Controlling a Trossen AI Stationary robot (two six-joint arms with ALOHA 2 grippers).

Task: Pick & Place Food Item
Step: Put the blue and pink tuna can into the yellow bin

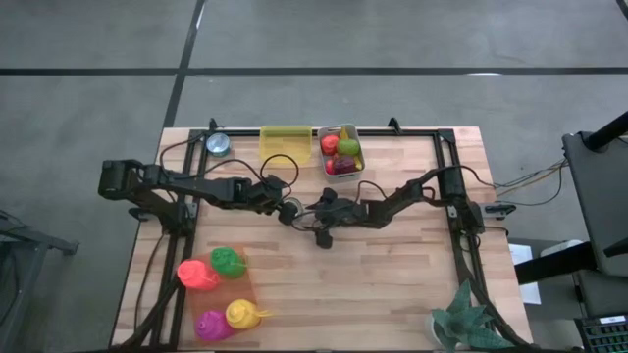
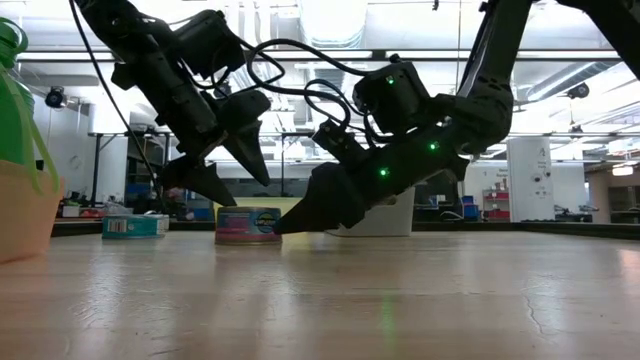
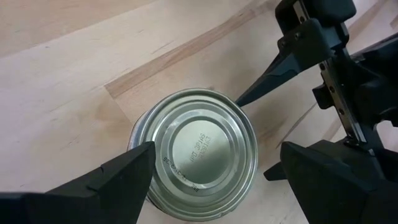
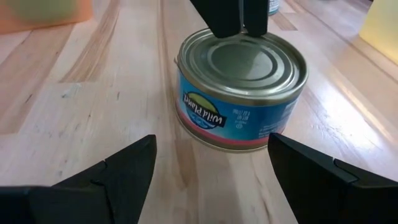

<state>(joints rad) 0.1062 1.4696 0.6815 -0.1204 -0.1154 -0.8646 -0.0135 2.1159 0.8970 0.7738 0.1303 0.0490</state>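
Observation:
A flat food can (image 3: pixel 199 149) with a bare metal top and a blue and pink label (image 4: pixel 242 93) stands upright on the wooden table near its middle (image 1: pixel 292 209). My left gripper (image 3: pixel 217 149) hangs open just above it, slanting down, with one fingertip over each side of the can's top (image 2: pixel 238 180). My right gripper (image 4: pixel 211 143) is open and low over the table, pointing at the can's side from the table's right (image 2: pixel 290 225). The can stands just ahead of its fingertips, not between them.
A clear bin of toy fruit (image 1: pixel 340 150), a yellow container (image 1: pixel 285 140) and a second can (image 1: pixel 217 144) stand along the far edge. Bright plastic bottles stand near left. A green plant-like thing (image 1: pixel 466 324) sits near right. Bare wood lies near the front.

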